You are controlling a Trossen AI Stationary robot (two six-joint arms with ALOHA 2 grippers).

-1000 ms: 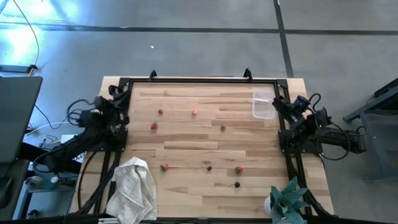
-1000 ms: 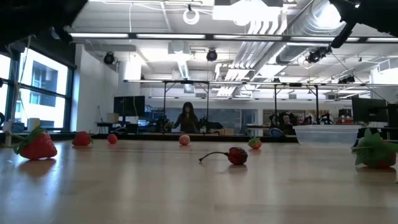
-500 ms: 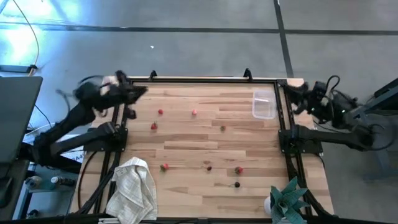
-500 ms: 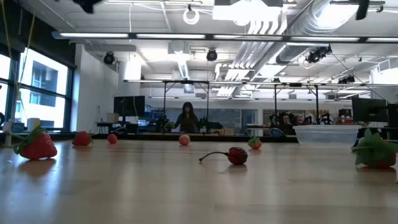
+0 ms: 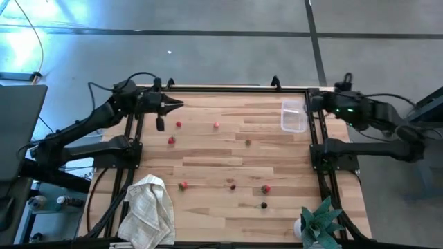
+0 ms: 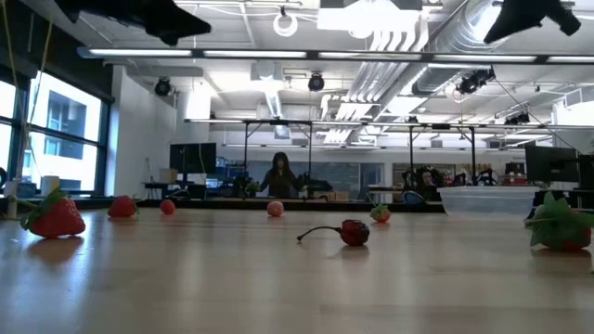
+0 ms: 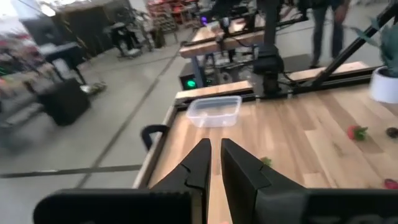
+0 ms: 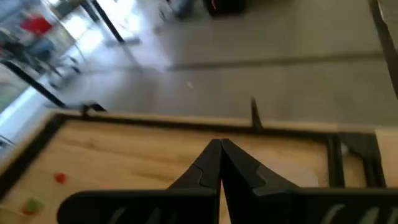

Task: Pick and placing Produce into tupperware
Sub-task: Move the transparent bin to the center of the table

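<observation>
The produce [image 5: 183, 185] was scattered over the table [image 5: 208, 159]; the tupperware [image 5: 293, 116] was left empty. Both the left gripper [image 5: 178, 105] and right gripper [image 5: 309, 102] were clenched on nothing.

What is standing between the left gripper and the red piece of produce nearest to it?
Nothing visible. The left gripper, shut and empty, hangs over the table's far left corner; the nearest red piece lies on bare wood close by. The tupperware is far across the table.

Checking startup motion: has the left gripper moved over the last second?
Yes. The left gripper, shut, has swung from beside the table's left edge in over the far-left corner, pointing toward the tupperware.
</observation>
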